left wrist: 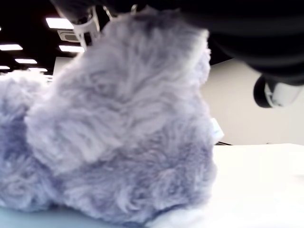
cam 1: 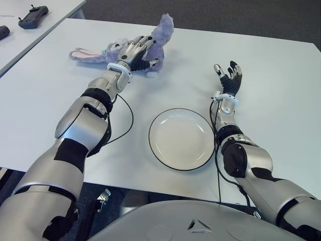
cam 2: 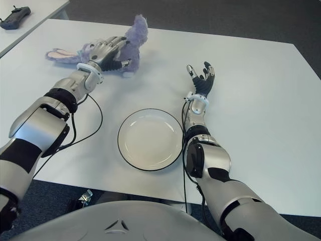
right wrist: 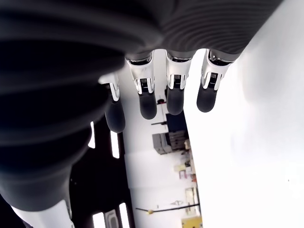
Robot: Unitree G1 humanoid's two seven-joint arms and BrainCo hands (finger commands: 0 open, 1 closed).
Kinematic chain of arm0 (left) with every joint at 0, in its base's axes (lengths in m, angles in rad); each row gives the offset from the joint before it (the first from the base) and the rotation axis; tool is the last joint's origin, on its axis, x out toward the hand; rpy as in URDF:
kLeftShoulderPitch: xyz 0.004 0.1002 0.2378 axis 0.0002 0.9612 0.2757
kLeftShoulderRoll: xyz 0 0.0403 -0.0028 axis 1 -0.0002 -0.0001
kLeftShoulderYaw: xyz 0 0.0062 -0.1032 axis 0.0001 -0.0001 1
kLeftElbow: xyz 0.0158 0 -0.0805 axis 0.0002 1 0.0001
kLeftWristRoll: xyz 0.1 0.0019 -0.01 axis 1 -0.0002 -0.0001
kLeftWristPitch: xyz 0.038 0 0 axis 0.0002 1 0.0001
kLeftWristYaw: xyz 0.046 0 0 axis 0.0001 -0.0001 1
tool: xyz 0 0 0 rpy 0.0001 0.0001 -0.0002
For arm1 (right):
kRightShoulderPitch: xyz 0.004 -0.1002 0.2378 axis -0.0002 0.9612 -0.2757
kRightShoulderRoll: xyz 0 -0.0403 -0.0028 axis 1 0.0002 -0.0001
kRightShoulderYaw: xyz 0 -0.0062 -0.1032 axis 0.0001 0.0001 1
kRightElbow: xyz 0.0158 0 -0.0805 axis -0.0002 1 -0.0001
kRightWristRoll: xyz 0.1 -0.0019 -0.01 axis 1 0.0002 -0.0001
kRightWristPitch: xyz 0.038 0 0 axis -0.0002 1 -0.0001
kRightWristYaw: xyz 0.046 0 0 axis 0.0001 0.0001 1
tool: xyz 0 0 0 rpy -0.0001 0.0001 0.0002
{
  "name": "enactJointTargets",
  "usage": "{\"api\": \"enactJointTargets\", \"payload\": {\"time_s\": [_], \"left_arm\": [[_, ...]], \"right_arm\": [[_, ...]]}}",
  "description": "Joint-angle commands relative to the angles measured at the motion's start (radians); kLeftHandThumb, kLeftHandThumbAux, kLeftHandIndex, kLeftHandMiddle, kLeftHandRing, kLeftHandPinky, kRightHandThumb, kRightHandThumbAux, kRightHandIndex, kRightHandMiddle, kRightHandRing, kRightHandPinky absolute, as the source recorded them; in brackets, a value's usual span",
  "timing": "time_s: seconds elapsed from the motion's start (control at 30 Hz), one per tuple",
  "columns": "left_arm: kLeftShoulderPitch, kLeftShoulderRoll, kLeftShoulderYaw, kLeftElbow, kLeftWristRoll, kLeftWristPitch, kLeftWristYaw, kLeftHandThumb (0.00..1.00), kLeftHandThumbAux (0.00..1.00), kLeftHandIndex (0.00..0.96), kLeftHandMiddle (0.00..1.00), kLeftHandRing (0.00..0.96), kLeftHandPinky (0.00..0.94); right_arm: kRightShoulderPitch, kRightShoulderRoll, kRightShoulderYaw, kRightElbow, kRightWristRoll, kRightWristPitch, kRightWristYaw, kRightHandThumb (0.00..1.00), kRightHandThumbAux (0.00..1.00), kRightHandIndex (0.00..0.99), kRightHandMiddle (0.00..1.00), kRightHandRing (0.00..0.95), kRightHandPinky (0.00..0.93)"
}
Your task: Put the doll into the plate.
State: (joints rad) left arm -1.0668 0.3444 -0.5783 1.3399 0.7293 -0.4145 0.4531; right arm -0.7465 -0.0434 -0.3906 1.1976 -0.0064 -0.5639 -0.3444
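Plate [cam 1: 181, 139]: empty, on the white desk [cam 1: 281, 95] nearest me, between my two arms.
Right robot hand [cam 1: 228, 76]: my idle one, beyond the plate and to its right, fingers straight and spread, holding nothing.
Left robot hand [cam 1: 134, 51]: farther out on my left, fingers spread open over the doll.
Doll [cam 1: 159, 31]: purple plush rabbit lying on the desk under that hand, well apart from the plate.

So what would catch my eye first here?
Probably the fluffy purple doll lying at the far side of the white table, with the robot's left hand on top of it. Nearer sits an empty white plate, and the right hand is open beside it.
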Motion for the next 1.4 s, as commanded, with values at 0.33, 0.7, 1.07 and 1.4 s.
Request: {"api": "enactJointTargets", "payload": {"time_s": [0.33,0.7,1.07,1.4], "left_arm": [[0.082,0.041,-0.024,0.026,0.041,0.026,0.047,0.383,0.237,0.000,0.000,0.043,0.142],[0.091,0.057,-0.023,0.028,0.037,0.029,0.054,0.387,0.230,0.000,0.000,0.036,0.111],[0.099,0.059,-0.015,0.030,0.030,0.037,0.052,0.406,0.234,0.000,0.009,0.057,0.147],[0.105,0.050,-0.005,0.032,0.019,0.043,0.038,0.421,0.250,0.000,0.025,0.085,0.205]], "right_arm": [[0.295,0.060,-0.005,0.163,0.007,0.141,-0.011,0.024,0.751,0.187,0.127,0.087,0.092],[0.294,0.060,-0.007,0.163,0.014,0.146,-0.010,0.043,0.751,0.192,0.125,0.081,0.094],[0.296,0.057,-0.003,0.163,0.015,0.142,-0.010,0.041,0.763,0.201,0.124,0.081,0.094],[0.296,0.055,-0.004,0.163,0.019,0.142,-0.008,0.027,0.754,0.188,0.119,0.076,0.080]]}}
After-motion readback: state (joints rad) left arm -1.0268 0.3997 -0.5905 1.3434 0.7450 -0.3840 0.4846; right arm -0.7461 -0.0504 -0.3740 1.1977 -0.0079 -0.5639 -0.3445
